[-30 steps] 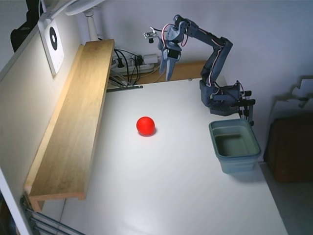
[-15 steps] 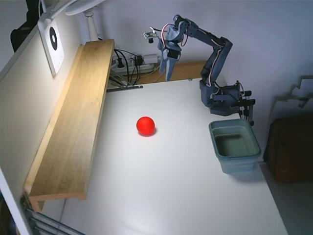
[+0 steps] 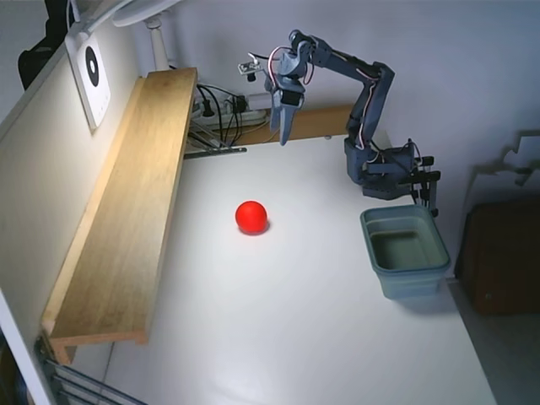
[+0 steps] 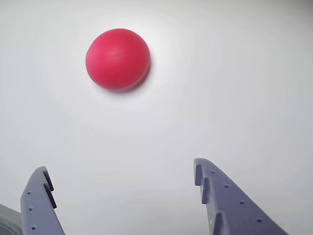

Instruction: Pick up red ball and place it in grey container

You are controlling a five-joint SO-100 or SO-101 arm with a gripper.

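In the fixed view, the white table (image 3: 278,321) fills the foreground. The grey container (image 3: 406,251) sits near its right edge, upright, with nothing visible inside. Well apart from it, toward the middle of the table, rests the red ball (image 3: 251,216), touching nothing else. A long wooden shelf (image 3: 126,202) runs along the left side. Farther back, the arm (image 3: 367,93) rises from its base just behind the container and reaches left, holding the claw (image 3: 283,131) above the far part of the table, tip pointing down. In the wrist view, the claw (image 4: 120,174) is spread wide, holding nothing, and the ball (image 4: 117,58) lies on the table ahead of its fingertips (image 4: 203,171).
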